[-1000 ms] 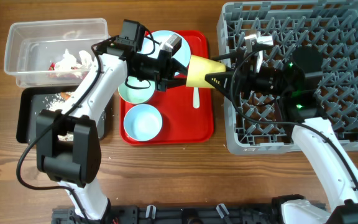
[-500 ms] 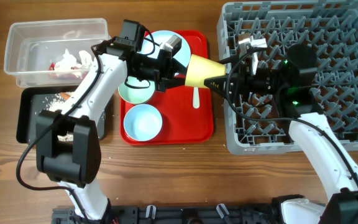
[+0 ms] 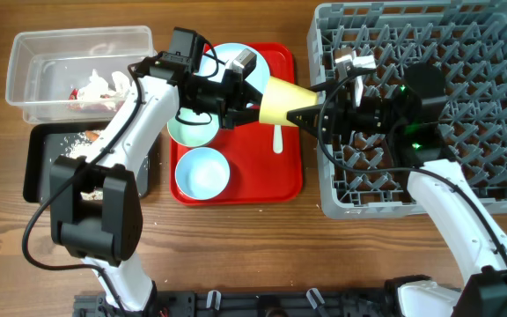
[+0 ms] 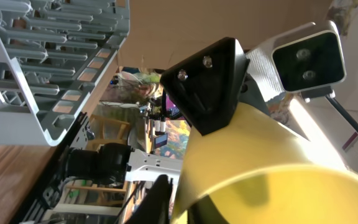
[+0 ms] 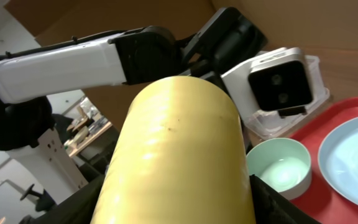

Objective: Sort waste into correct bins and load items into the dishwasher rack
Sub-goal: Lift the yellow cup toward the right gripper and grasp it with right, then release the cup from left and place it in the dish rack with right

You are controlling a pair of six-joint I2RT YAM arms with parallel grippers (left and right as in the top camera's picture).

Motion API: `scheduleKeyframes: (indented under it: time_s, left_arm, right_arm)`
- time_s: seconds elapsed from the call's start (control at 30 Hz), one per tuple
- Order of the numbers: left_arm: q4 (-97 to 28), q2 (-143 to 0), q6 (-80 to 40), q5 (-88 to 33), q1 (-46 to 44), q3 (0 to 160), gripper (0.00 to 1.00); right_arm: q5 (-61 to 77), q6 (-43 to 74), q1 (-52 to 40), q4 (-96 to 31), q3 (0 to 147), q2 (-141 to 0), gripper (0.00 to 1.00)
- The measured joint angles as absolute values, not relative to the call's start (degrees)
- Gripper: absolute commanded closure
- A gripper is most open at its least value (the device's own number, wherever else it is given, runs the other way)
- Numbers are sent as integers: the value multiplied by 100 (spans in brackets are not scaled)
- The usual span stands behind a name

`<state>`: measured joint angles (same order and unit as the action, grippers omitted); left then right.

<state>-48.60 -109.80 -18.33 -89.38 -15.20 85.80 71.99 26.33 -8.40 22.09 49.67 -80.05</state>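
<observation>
The small yellow cup [image 3: 280,99] hangs on its side over the red tray's right edge, held between both arms. My left gripper [image 3: 252,109] pinches its rim from the left, with one finger inside the mouth [image 4: 191,205]. My right gripper [image 3: 311,114] is shut round its base from the right; in the right wrist view [image 5: 179,208] its fingers flank the cup [image 5: 179,149]. The grey dishwasher rack [image 3: 465,189] stands at the right. On the tray lie a mint bowl [image 3: 190,130], a blue bowl [image 3: 202,171], the plate [image 3: 232,60] and the white spoon [image 3: 277,139].
The red tray [image 3: 236,190] sits in the middle. The clear tub [image 3: 77,44] at the back left holds the red-and-white wrapper [image 3: 88,93] and tissue. The black bin [image 3: 37,163] below it holds white grains. My left arm crosses above both.
My right gripper has slid left along the cup, covering more of its base. The cup has shifted slightly left. The left arm has stayed put.
</observation>
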Motion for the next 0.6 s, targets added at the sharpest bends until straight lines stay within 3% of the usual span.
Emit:
scheduleKeyframes:
  time_s: [0.27, 0.5, 0.6]
  left_arm:
    - [-4858, -10980, -1837, -8936, -1522, 8580, 88]
    - [-4858, -10980, -1837, -8936, -1522, 8580, 87]
    - [-4858, -10980, -1839, -8792, -1522, 8580, 82]
  right_arm:
    - [7349, 2630, -668, 2244, 4967, -8005, 57]
    - [7614, 2630, 14, 1990, 4967, -8005, 58]
    - [7651, 2655, 469, 1767, 4967, -8005, 58]
